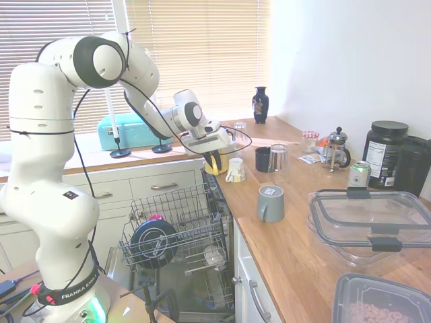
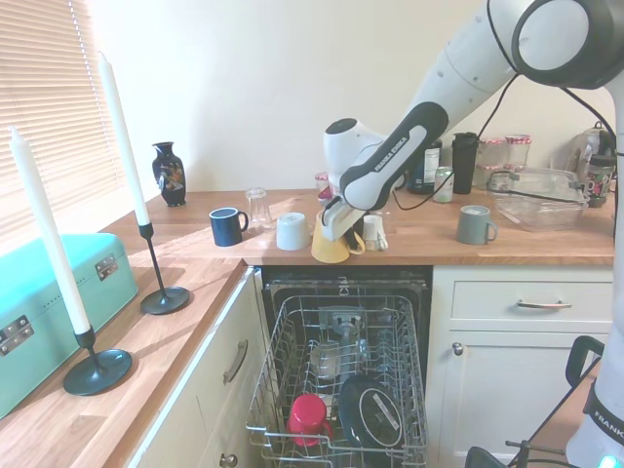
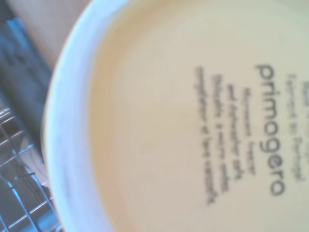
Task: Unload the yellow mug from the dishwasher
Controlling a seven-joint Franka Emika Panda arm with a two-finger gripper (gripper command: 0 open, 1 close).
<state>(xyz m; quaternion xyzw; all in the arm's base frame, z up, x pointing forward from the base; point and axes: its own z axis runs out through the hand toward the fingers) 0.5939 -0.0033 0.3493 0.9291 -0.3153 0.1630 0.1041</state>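
The yellow mug (image 1: 214, 164) (image 2: 330, 245) hangs upside down at the front edge of the wooden counter, above the back of the open dishwasher. My gripper (image 1: 211, 152) (image 2: 336, 223) is shut on it from above, fingers clamped on its handle. Whether the mug touches the counter I cannot tell. In the wrist view the mug's pale base (image 3: 169, 121), with dark print on it, fills nearly the whole picture. The dishwasher's wire rack (image 1: 161, 199) (image 2: 278, 361) is pulled out below, over the dropped door.
On the counter close to the mug stand a white cup (image 2: 292, 231), a navy mug (image 2: 227, 225), a glass (image 2: 257, 207) and a small white cup (image 1: 236, 169). A grey mug (image 1: 271, 202) sits further right. The rack holds a red cup (image 2: 307, 414) and a dark round lid (image 2: 369, 409).
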